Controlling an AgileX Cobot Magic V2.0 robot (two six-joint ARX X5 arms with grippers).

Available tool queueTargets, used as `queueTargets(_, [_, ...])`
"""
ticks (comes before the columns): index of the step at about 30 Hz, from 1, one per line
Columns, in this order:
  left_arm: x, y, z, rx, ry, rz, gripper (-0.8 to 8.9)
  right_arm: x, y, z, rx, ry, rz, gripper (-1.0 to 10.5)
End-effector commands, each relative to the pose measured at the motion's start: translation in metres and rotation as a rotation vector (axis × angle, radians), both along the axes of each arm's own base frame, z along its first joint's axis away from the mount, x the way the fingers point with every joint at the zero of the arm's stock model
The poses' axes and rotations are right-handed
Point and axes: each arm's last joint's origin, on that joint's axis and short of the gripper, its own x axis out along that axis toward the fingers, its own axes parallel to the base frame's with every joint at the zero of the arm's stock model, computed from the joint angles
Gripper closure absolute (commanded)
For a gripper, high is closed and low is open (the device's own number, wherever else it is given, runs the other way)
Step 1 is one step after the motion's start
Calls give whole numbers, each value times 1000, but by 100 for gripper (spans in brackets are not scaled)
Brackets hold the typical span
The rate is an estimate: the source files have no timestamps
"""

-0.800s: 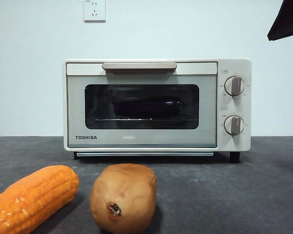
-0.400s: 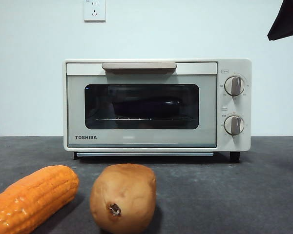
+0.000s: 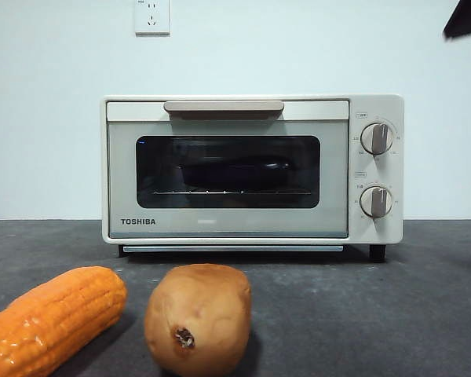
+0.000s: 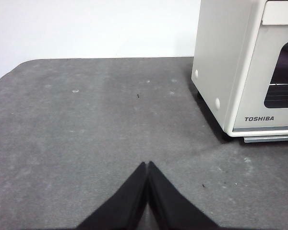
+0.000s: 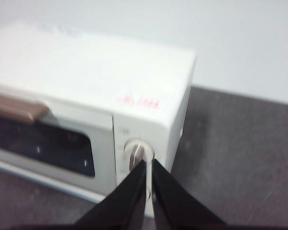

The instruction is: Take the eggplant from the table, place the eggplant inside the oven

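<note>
The cream-white oven (image 3: 220,226) stands at the back of the dark grey table (image 3: 361,306) with its door closed. Behind the dark glass a long dark glossy shape, the eggplant (image 3: 234,171), lies dimly on the rack. My left gripper (image 4: 147,165) is shut and empty, low over the bare table (image 4: 86,124) to the left of the oven (image 4: 221,72). Shut and empty too, my right gripper (image 5: 149,163) hangs in front of the oven (image 5: 101,81) near its upper knob (image 5: 136,154). The right arm shows as a black tip (image 3: 465,17) at the top right corner.
An orange corn cob (image 3: 51,318) and a tan potato (image 3: 198,318) lie at the table's front, before the oven door. The beige bar handle (image 3: 224,106) runs along the door's top. Two knobs (image 3: 376,138) sit on the right. A wall socket (image 3: 152,16) is above.
The black tip of the right arm has risen and drawn back toward the top right corner, showing smaller. The oven, corn and potato have not moved.
</note>
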Motion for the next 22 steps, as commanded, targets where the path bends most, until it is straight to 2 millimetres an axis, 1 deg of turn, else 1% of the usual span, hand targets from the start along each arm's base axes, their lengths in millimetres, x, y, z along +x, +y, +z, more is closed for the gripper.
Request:
queueTargets(1, [2, 0, -8, -1, 16, 1, 810, -11, -6, 11, 39, -68, -12, 942])
queueTargets(4, [2, 0, -8, -1, 16, 1, 810, -27, -16, 18, 54, -149, -35, 942])
queueTargets(7, [2, 0, -8, -1, 16, 1, 810, -45, -30, 25, 77, -245, -97, 942])
queueTargets(9, [2, 0, -8, -1, 16, 1, 810, -55, -39, 24, 89, -290, -152, 942])
queueTargets(11, [2, 0, -8, -1, 16, 1, 810, -63, -46, 16, 82, -322, -220, 942])
queueTargets(13, [2, 0, -8, -1, 16, 1, 810, -67, -52, 4, 63, -335, -281, 942])
queueTargets(16, [2, 0, -8, -1, 16, 1, 810, -68, -58, -21, 41, -322, -352, 942])
queueTargets(22, [2, 0, -8, -1, 16, 1, 810, -58, -60, -72, 26, -225, -306, 942])
